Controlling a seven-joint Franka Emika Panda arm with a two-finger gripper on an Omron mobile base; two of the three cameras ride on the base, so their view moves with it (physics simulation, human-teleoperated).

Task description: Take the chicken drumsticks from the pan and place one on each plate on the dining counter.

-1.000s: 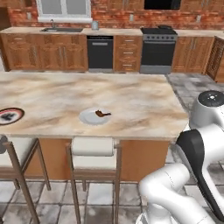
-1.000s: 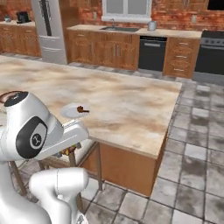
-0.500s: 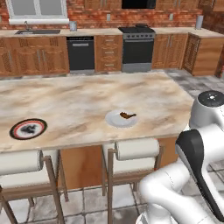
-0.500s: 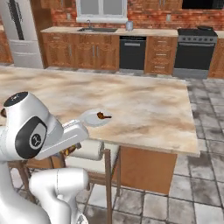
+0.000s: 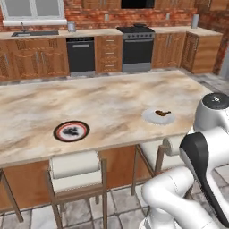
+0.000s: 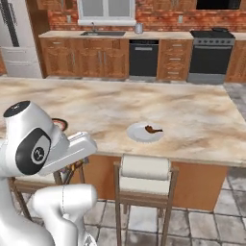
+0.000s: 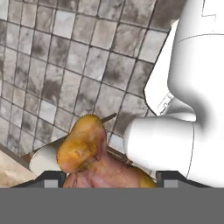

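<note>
The gripper (image 7: 107,186) fingers are closed around a chicken drumstick (image 7: 87,155) at the bottom of the hand view, and it could slip and fall onto the floor before reaching the red-edged plate (image 5: 71,131) at left.

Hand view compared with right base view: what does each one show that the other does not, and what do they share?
Hand view: a golden drumstick held in the claw. Right base view: the marbled counter, a white plate on it with a dark drumstick, a stool in front, and a fridge at the far left. Shared: the grey tiled floor.
</note>
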